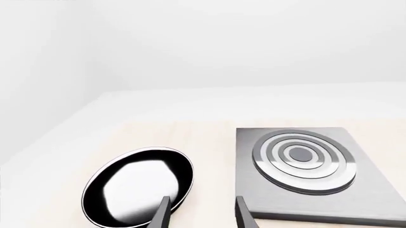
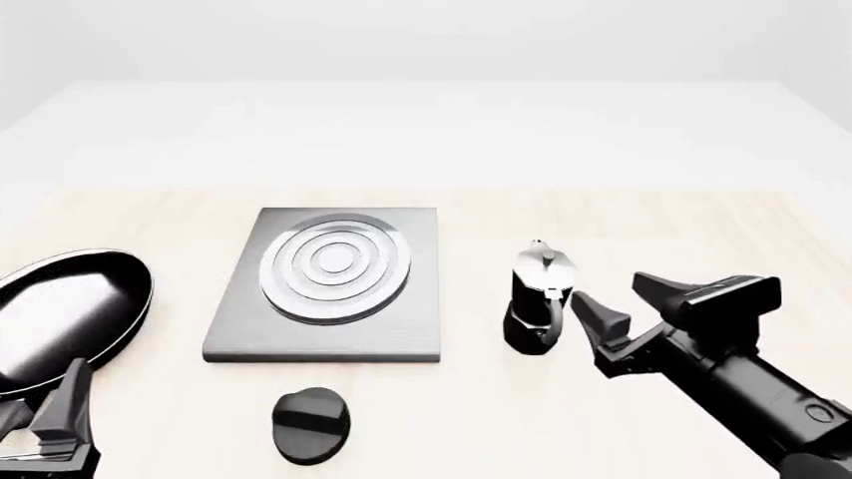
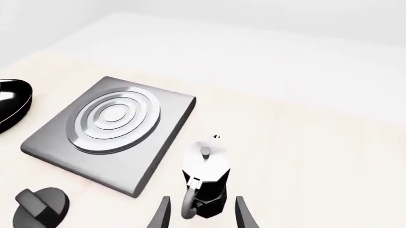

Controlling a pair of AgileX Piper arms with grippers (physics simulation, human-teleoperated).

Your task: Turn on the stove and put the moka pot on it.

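Observation:
The stove (image 2: 326,284) is a grey slab with silver rings at the table's middle; it also shows in the left wrist view (image 1: 304,166) and the right wrist view (image 3: 111,126). Its black knob (image 2: 310,424) lies apart, in front of it, and shows in the right wrist view (image 3: 41,206). The moka pot (image 2: 540,297) stands upright on the table right of the stove, handle towards my right gripper (image 2: 609,289). That gripper is open, and the pot (image 3: 206,175) stands just ahead of it (image 3: 201,209), untouched. My left gripper (image 2: 40,399) is open and empty (image 1: 201,209) at the front left.
A shiny black frying pan (image 2: 60,314) lies left of the stove, just ahead of the left gripper (image 1: 140,185); its edge shows in the right wrist view (image 3: 9,107). The light wooden table (image 2: 692,230) ends in white ground beyond.

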